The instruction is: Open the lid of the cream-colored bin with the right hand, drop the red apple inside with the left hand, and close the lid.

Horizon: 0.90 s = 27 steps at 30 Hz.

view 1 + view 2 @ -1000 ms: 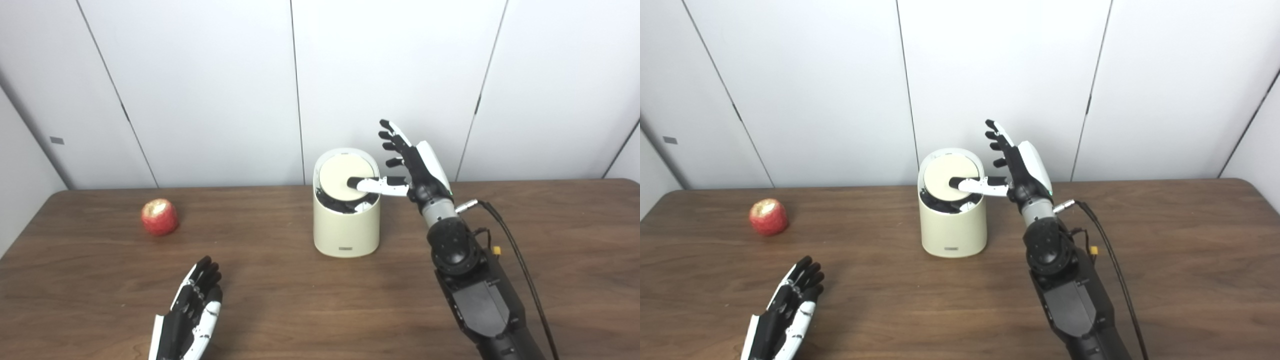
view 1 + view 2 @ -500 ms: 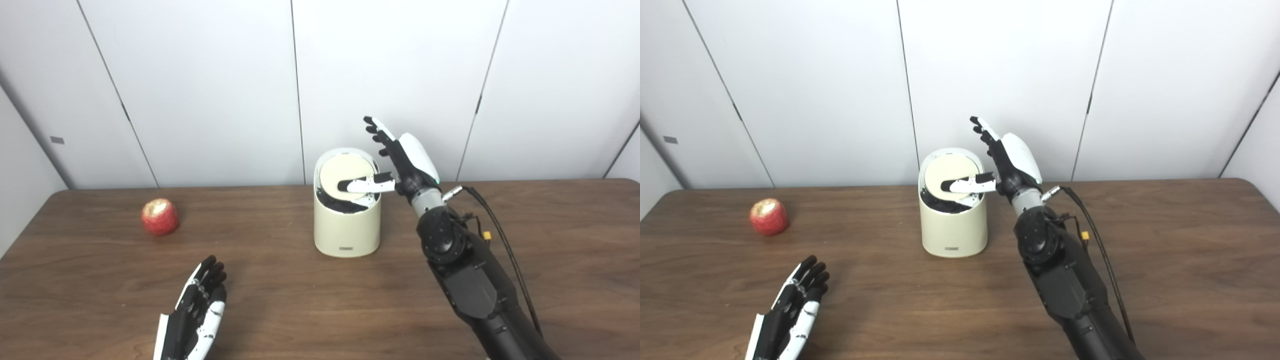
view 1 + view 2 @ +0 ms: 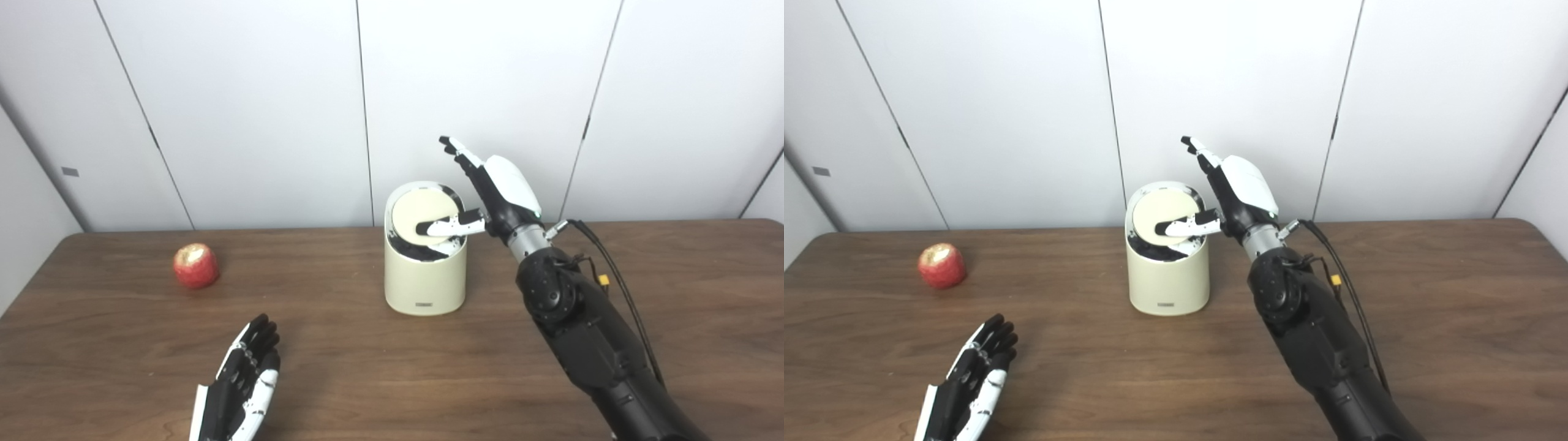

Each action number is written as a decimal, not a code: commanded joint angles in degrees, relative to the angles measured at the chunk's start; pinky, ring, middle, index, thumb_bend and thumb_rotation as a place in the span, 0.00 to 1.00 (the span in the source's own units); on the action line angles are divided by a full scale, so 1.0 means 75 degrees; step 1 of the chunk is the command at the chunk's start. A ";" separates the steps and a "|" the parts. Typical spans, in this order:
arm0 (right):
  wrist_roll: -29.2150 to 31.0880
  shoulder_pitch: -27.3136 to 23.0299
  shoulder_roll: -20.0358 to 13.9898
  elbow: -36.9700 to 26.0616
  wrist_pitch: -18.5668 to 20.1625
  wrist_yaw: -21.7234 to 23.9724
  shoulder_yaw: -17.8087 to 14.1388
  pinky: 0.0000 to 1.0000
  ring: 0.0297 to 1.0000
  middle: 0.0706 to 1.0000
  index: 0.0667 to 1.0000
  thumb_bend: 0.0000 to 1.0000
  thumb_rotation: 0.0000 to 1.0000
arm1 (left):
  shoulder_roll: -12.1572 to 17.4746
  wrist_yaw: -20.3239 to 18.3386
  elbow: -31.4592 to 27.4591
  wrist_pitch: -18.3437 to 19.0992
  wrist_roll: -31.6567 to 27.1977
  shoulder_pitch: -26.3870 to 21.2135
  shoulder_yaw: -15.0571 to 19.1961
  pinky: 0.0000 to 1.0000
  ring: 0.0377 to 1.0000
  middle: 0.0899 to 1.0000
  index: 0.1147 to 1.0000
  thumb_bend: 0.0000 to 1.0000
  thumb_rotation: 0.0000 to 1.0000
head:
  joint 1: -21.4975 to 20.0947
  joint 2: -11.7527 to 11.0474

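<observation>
The cream-colored bin stands at the table's middle back. Its round lid is still shut, with a dark reflection on the shiny rim in front. My right hand is open beside the bin's right rim. Its thumb presses on the lid while the fingers point up and away. The red apple lies at the far left, untouched. My left hand hovers open and upright near the front edge, well short of the apple.
The brown wooden table runs to a white panelled wall right behind the bin. A black cable hangs from my right wrist.
My right hand has swung left and turned, its fingers now above the bin's rim, and the lid is still shut. My left hand has barely moved.
</observation>
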 commanded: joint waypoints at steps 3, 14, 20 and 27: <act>-0.0649 -0.0352 -0.0272 0.0028 -0.0339 -0.0164 0.0316 0.82 0.89 0.89 0.93 0.98 0.20 | -0.0251 0.0044 0.0331 -0.0352 -0.0018 0.0442 -0.0044 0.88 0.86 0.85 0.89 0.42 0.47 | 0.0034 -0.0028; -0.0418 -0.0269 -0.0132 -0.0005 -0.0448 -0.0141 0.0203 0.84 0.89 0.89 0.92 0.93 0.23 | -0.0276 0.0111 0.0440 -0.0467 0.0072 0.0397 -0.0067 0.86 0.85 0.85 0.88 0.41 0.44 | 0.0042 -0.0046; 0.1010 -0.0154 0.0313 -0.0386 -0.0196 0.0163 -0.0800 0.79 0.86 0.88 0.92 0.82 0.35 | -0.0246 0.0093 0.0428 -0.0449 0.0044 0.0409 -0.0063 0.86 0.85 0.85 0.88 0.39 0.42 | 0.0020 -0.0024; 0.1523 0.0180 0.0382 -0.1462 0.0814 0.0510 -0.1451 0.72 0.83 0.87 0.92 0.63 0.55 | -0.0225 0.0097 0.0441 -0.0430 0.0011 0.0397 -0.0024 0.86 0.85 0.84 0.87 0.40 0.40 | -0.0034 -0.0003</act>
